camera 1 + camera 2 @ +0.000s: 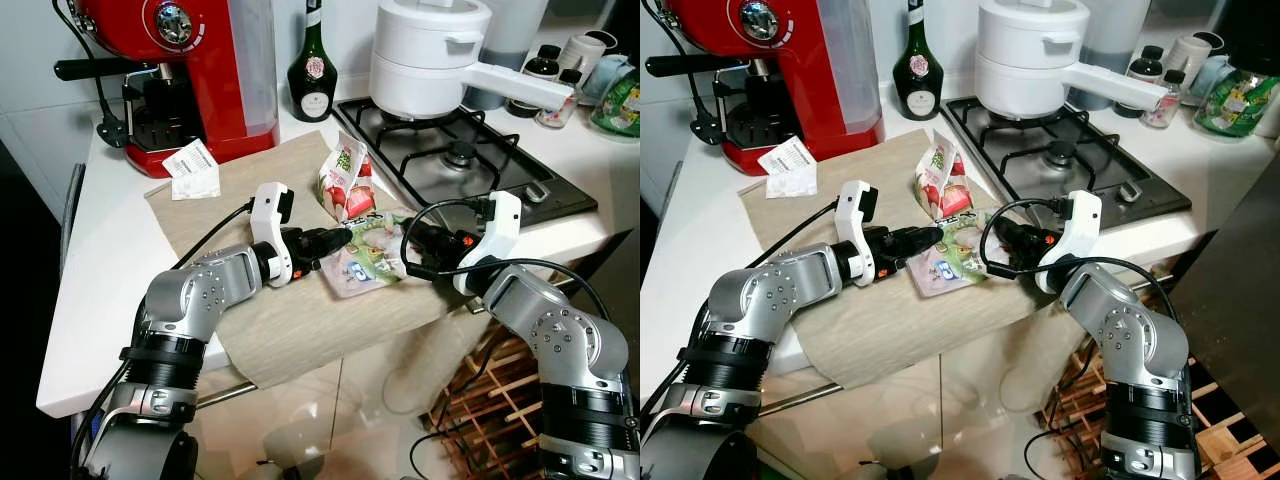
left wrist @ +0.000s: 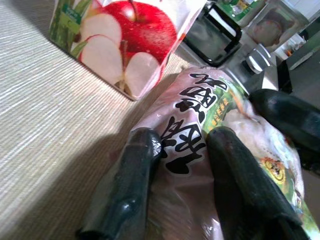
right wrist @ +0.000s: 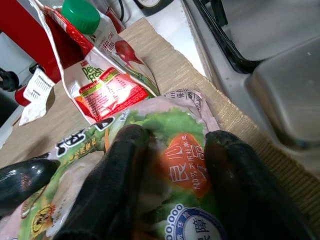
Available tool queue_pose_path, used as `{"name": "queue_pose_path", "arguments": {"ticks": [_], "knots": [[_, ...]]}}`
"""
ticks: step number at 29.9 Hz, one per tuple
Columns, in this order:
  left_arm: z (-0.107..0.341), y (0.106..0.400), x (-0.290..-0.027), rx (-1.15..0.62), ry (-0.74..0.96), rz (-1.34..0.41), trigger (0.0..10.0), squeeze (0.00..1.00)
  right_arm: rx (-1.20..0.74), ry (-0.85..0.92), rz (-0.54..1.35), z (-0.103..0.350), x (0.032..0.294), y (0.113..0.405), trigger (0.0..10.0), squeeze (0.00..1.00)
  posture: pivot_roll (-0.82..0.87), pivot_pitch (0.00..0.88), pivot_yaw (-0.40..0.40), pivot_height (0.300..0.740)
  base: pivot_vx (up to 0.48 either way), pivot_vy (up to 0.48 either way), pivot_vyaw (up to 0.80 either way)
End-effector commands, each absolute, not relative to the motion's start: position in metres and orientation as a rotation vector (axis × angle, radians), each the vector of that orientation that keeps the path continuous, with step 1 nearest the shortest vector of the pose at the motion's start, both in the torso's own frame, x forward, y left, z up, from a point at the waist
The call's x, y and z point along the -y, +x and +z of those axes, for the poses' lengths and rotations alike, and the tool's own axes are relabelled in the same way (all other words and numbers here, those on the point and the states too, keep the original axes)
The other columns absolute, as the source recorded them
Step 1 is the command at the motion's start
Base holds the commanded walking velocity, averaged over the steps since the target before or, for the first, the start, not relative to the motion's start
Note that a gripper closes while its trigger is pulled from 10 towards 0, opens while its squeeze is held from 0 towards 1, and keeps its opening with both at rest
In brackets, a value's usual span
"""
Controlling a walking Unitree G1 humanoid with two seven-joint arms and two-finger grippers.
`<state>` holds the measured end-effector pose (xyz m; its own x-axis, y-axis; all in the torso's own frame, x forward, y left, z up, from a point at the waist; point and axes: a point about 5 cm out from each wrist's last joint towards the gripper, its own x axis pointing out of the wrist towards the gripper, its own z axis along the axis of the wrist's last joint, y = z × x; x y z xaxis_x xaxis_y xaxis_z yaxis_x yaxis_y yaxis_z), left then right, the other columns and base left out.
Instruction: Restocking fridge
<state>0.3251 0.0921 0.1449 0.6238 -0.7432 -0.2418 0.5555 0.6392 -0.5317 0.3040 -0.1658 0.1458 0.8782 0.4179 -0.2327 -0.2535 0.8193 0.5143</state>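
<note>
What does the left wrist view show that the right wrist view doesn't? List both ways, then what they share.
Left wrist, not right wrist: the sliced-apple picture on the juice carton. Right wrist, not left wrist: the carton's green cap, the red coffee machine, a paper slip. Shared: the bag on the beige cloth, the carton beside it, the hob, and open fingers on the bag: left gripper, right gripper.

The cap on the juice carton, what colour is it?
Green. The cap on the juice carton shows best in the right wrist view.
</note>
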Motion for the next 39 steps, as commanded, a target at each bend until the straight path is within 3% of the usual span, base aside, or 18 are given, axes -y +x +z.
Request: {"name": "queue_pose_path", "arguments": {"ticks": [1,14,24,25,26,35,39], "knots": [[0.135,0.321,-0.088,-0.52,-0.438,-0.778,0.0,0.0,-0.387,0.49,0.362,0.137,0.16,0.302,0.0,0.0,-0.12,0.0,0.047,0.736,0.0,0.0,0.0],[0.234,0.337,-0.101,-0.082,-0.54,-0.788,0.0,0.0,-0.02,0.404,0.354,0.203,0.161,0.313,0.0,0.0,-0.12,0.002,0.043,0.736,0.0,0.0,0.0],[0.253,0.326,-0.089,0.002,-0.539,-0.852,0.0,0.0,0.132,0.319,0.276,0.226,0.169,0.317,0.0,0.0,-0.12,0.002,0.04,0.736,0.0,0.0,0.0],[0.254,0.324,-0.088,0.008,-0.535,-0.864,0.0,0.0,0.138,0.308,0.262,0.226,0.17,0.317,7.8,0.0,-0.12,0.001,0.038,0.736,0.0,0.0,0.0],[0.254,0.323,-0.085,0.007,-0.525,-0.873,0.0,0.0,0.138,0.291,0.241,0.225,0.172,0.318,10.0,0.0,-0.12,0.002,0.038,0.736,0.0,0.0,0.0],[0.261,0.326,-0.087,0.079,-0.446,-0.796,0.0,0.0,0.172,0.208,0.105,0.222,0.183,0.32,10.0,0.0,-0.12,0.002,0.042,0.736,0.0,0.0,0.0],[0.28,0.328,-0.093,0.197,-0.413,-0.727,0.0,0.0,0.311,0.006,-0.042,0.237,0.192,0.315,10.0,0.0,-0.12,0.004,0.041,0.736,0.0,0.0,0.0]]}}
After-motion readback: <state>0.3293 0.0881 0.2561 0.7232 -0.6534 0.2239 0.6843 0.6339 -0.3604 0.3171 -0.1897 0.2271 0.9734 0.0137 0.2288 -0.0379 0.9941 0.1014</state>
